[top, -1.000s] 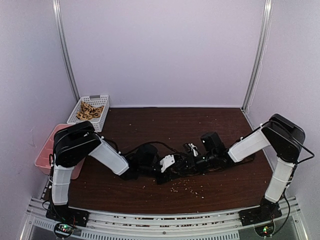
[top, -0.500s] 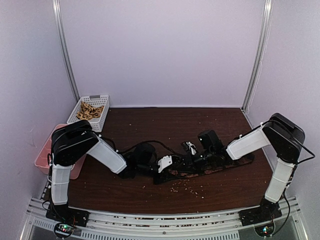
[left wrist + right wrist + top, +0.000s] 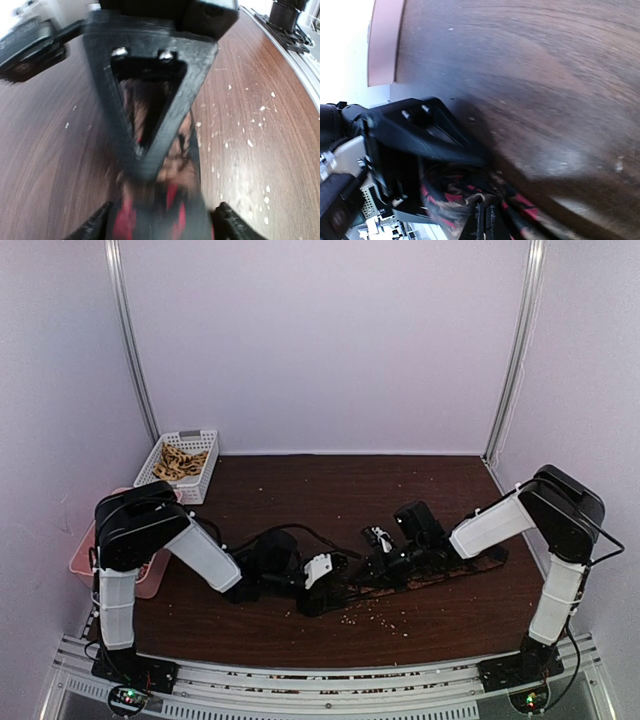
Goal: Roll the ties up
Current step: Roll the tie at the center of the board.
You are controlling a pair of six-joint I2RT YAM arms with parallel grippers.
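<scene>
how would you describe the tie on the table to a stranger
On the dark wood table, look front-middle, between the left gripper and right gripper. The tie is the long flat dark strip with red pattern, unlike the round black cables.

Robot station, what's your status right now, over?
Left gripper open astride tie. Right gripper shut on tie. Tie mostly stretched out on table. Crumbs alongside; grippers crowd each other.

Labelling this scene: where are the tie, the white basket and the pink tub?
tie (image 3: 470,568), top view, its right stretch.
white basket (image 3: 189,434), top view, far rim.
pink tub (image 3: 86,537), top view, left wall.
</scene>
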